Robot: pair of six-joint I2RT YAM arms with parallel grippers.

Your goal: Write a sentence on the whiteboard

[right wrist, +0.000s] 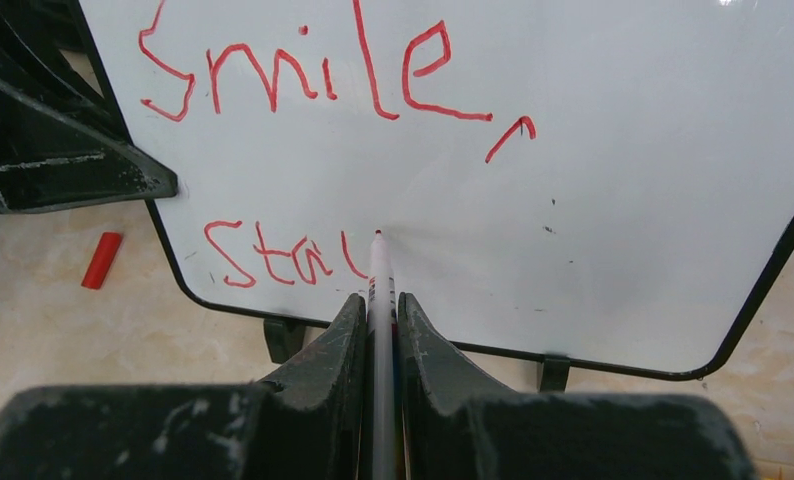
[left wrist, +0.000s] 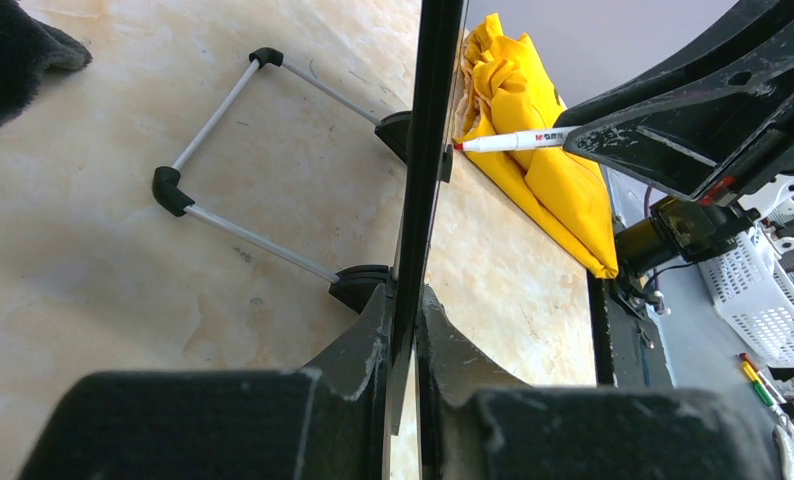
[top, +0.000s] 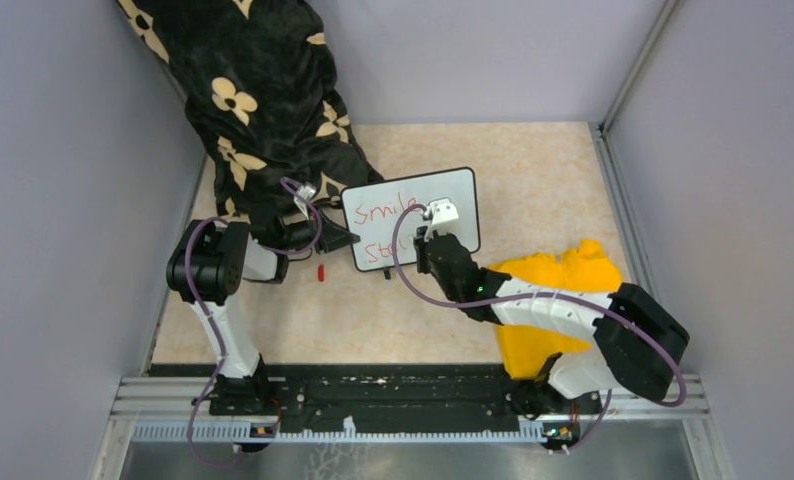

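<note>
Whiteboard (top: 413, 215): stands near-upright on short black feet at mid-surface, between the two arms, with its written face towards the right arm.
Support: grey rods with black corner pieces (left wrist: 233, 170) lie on the surface behind the board.
Sentence (right wrist: 323, 80): thin red handwriting. The top row reads "Smile,". The lower row reads "Sta" plus one further short stroke.
Left gripper (left wrist: 403, 400): jaws clenched on the board's black frame at its left edge, one on each face.
Right gripper (right wrist: 378, 330): jaws clenched on a white marker (right wrist: 380, 290), which points at the board.
Marker tip: red, at the board face just right of the last lower-row stroke.
Red cap (right wrist: 102, 260): lies on the surface, just off the board's lower left corner.
Yellow cloth (top: 563, 275): crumpled on the surface under the right arm.
Black flower-patterned fabric (top: 263, 100): at the far left, behind the left gripper.
Surface (top: 533, 170): pale beige, marbled.
</note>
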